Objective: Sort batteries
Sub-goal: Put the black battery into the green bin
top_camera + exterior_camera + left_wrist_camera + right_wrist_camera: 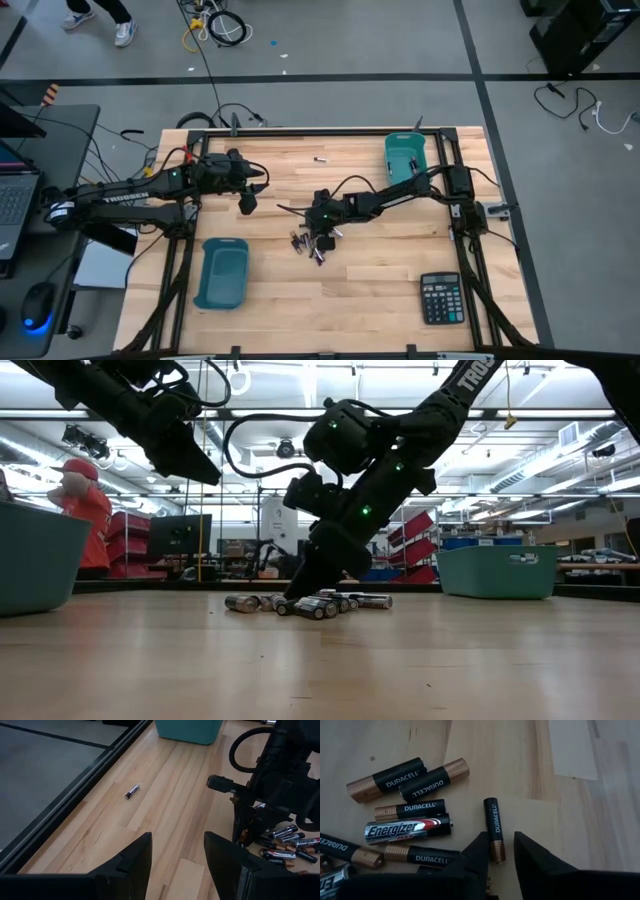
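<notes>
A heap of black-and-copper and silver batteries [407, 827] lies on the wooden table's middle [312, 245], also seen in the low view [310, 603]. One small black battery [492, 827] lies a little apart from the heap. My right gripper [497, 851] is low over the table, slanting down, nearly closed, with its fingers on either side of that battery's copper end. My left gripper [175, 865] hangs open above the table left of the heap [247, 200], touching nothing. A lone battery [321, 159] lies flat toward the far edge. My right gripper has the small battery's copper end [496, 852] between its fingers, which slant down from above and lie along the battery. One finger [479, 849] is close beside it; whether it touches I cannot tell. Table shows between the battery and the other finger. The battery lies flat.
One teal bin [222, 272] stands near the left front, another [406, 158] at the far right. A black calculator [441, 298] lies at the right front. A person in red [85, 510] shows in the room beyond the table.
</notes>
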Controlling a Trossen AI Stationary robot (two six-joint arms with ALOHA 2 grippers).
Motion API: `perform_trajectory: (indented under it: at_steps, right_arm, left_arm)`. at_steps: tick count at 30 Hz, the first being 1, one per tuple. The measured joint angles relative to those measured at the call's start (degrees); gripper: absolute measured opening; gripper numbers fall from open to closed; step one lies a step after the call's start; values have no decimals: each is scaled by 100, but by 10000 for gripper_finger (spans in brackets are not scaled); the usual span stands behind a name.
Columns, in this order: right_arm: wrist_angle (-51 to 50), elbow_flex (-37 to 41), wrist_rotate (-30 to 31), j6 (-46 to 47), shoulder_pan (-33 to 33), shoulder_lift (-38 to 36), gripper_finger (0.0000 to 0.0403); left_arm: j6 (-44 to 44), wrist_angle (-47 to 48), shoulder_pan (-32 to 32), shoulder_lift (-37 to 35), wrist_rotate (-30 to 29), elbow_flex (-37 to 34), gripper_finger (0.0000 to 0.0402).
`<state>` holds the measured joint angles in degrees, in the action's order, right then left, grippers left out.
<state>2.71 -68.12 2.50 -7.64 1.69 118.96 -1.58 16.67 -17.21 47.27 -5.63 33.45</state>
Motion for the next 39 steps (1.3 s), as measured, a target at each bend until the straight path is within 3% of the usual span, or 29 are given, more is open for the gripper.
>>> perform_trajectory:
  at_steps: [10,30,39]
  right_arm:
    - [2,0,-42,-14,11,-4,9]
    - [-67,-214,-44,147,220,-49,8]
    - [-985,-273,480,844,540,-828,8]
  left_arm:
    - [136,-7,0,-1,-41,0,182]
    - [136,-4,-2,-2,-42,0,182]
    - [136,0,0,-2,-42,0,182]
